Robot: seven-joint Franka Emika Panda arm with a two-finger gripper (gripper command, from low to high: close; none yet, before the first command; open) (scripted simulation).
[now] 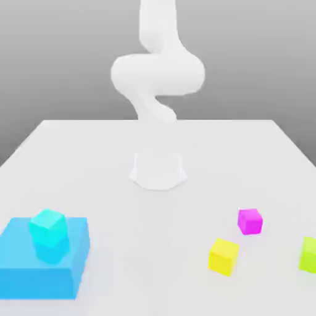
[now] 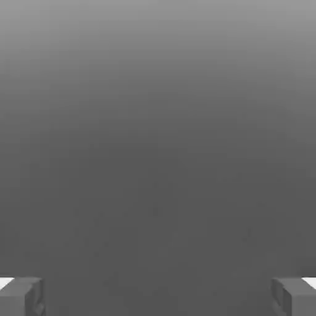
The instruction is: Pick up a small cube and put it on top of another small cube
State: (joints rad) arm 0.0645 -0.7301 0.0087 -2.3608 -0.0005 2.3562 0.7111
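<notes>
The gripper (image 2: 158, 296) stands spread wide with nothing between its fingers (image 2: 21, 296), and the hand view looks out past them on plain grey. In the exterior view the white arm (image 1: 157, 74) rises folded above its round base (image 1: 158, 170) at the middle of the desk (image 1: 158, 142), well apart from every cube.

Nothing has been picked up yet, so the step in hand appears to be the approach to a cube. To do it well, the gripper should come down squarely from above over one loose cube, with the fingers set parallel to two opposite faces and centred, so the cube does not twist when they close. The magenta cube (image 1: 250, 221) and the yellow cube (image 1: 223, 256) lie near each other on the exterior view's right, and the close gap calls for care that a finger does not nudge the neighbour on the way down.

Both are small, flat-faced and bright, sitting on the desk slightly turned. A green cube (image 1: 308, 253) sits at the right edge of that view, partly cut off. On the left, a cyan cube (image 1: 47, 227) rests on top of a large blue block (image 1: 43, 262) near the front.
</notes>
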